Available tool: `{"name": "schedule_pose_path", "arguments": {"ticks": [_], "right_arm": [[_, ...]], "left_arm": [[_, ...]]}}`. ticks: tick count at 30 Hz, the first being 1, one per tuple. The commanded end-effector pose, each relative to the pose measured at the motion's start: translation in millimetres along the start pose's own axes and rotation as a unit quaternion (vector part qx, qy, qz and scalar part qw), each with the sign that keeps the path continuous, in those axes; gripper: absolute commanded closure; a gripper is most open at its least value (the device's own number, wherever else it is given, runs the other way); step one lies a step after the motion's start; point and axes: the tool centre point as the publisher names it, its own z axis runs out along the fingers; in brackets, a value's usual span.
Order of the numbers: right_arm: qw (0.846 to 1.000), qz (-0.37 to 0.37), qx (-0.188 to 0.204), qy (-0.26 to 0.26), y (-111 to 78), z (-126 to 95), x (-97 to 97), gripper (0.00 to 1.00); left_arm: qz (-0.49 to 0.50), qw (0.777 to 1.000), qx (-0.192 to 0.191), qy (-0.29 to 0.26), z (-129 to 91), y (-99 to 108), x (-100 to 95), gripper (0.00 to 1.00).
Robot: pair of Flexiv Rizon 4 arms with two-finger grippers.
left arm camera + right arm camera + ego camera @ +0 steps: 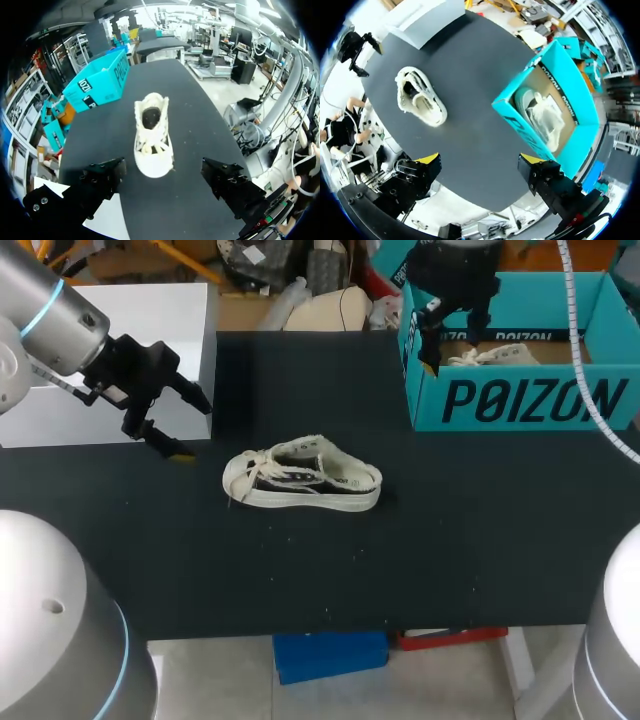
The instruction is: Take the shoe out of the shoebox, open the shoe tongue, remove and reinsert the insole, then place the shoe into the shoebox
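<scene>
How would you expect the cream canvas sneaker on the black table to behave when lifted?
The cream canvas sneaker probably feels light, being low-cut. Its frayed upper looks soft and would likely fold under a pinch, while the thick pale sole should stay stiffer. Lying flat on that sole, it seems unlikely to tip; the loose laces may dangle.
</scene>
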Motion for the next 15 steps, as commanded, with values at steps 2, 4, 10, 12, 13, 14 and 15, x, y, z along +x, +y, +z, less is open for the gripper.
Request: {"name": "schedule_pose_path", "arguments": {"ticks": [2,4,10,12,13,14,15], "right_arm": [[0.973,-0.228,-0.019,-0.012,-4.8,0.6,-2.1,0.0],[0.952,-0.305,-0.011,0.016,14.4,5.4,10.6,0.0],[0.917,-0.394,-0.035,0.05,13.0,9.6,74.0,0.0],[0.91,-0.41,-0.038,0.049,6.5,11.6,94.1,0.0],[0.908,-0.413,-0.052,0.048,3.4,11.9,103.6,0.0],[0.909,-0.412,-0.053,0.044,0.6,12.4,110.9,0.0],[0.908,-0.413,-0.055,0.041,-2.8,13.1,119.9,0.0]], "left_arm": [[0.001,1.0,0.0,-0.001,1.4,0.5,0.3,0.0],[0.001,1.0,0.0,-0.001,1.4,0.5,0.3,0.0],[0.001,1.0,0.0,-0.001,1.4,0.5,0.3,0.0],[0.001,1.0,0.0,-0.001,1.4,0.5,0.3,0.0],[0.001,1.0,0.0,-0.001,1.4,0.5,0.3,0.0],[0.001,1.0,0.0,-0.001,1.4,0.5,0.3,0.0],[0.001,1.0,0.0,-0.001,1.4,0.5,0.3,0.0]]}}
